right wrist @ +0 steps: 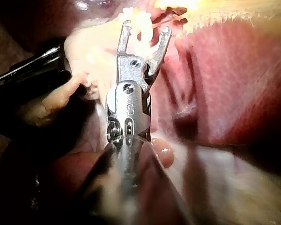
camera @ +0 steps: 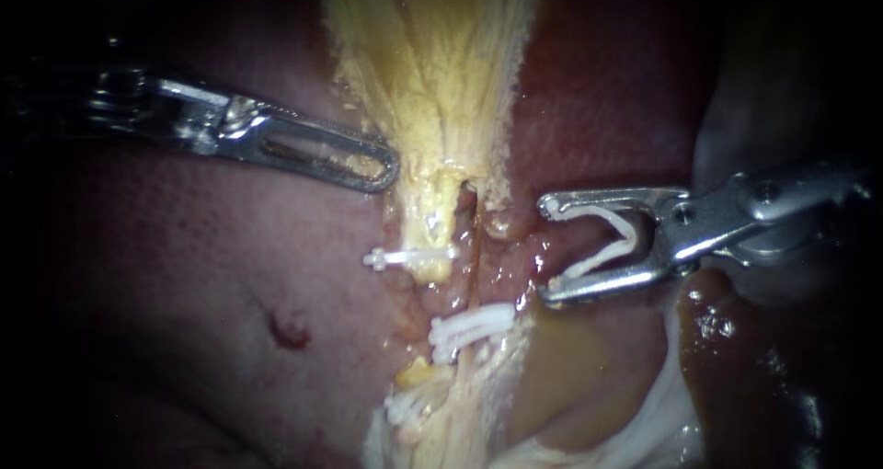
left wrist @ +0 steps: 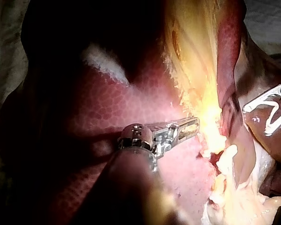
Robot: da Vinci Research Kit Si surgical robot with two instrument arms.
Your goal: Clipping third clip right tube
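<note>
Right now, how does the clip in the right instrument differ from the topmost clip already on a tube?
The loaded clip gapes in a V between the right instrument's jaws, on no tube; the topmost clip lies shut and straight across its tube. Both are white.

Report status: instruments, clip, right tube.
Right instrument: open clip held between jaws, beside right tube, not yet around it. Left instrument against yellow tissue. Yellow tissue in between its jaws.

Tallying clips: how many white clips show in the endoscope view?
4 clips: one in the right instrument's jaws, one on the yellow tube, one below it, one lowest; bunches may hide more.
</note>
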